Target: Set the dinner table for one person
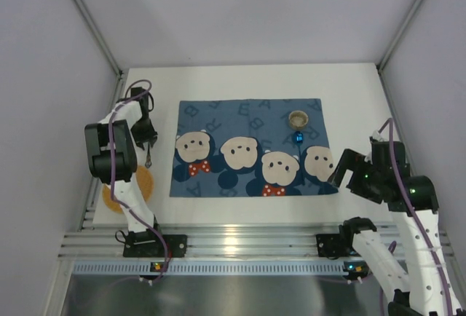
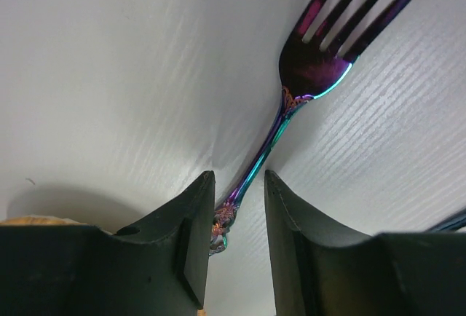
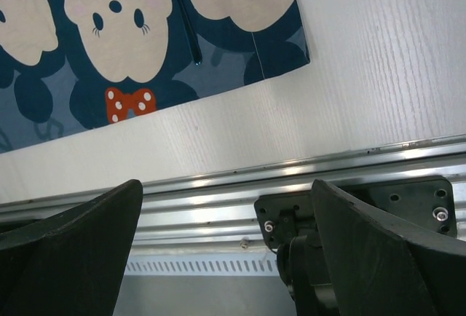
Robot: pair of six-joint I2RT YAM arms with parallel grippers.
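The white dinner table [image 1: 247, 83] carries a dark-blue cartoon-mouse placemat [image 1: 247, 178] at its middle. My left gripper [image 1: 148, 141] hangs over the table's left side, left of the placemat. In the left wrist view an iridescent purple fork [image 2: 306, 68] lies on the white surface [image 2: 408, 148], tines pointing away. Its handle end sits between my left gripper's [image 2: 239, 214] jaws, against the left finger, with a gap to the right finger. My right gripper [image 1: 338, 174] is wide open and empty above the table's near right edge [image 3: 364, 76], by the placemat's corner [image 3: 287, 46].
A round orange mat [image 1: 127, 188] lies under the left arm. A small round cup [image 1: 298, 119] and a blue-headed thin utensil [image 1: 297, 138] sit on the placemat's right part; its dark stem [image 3: 186, 17] shows in the right wrist view. The ribbed metal rail [image 1: 240, 243] runs along the near edge.
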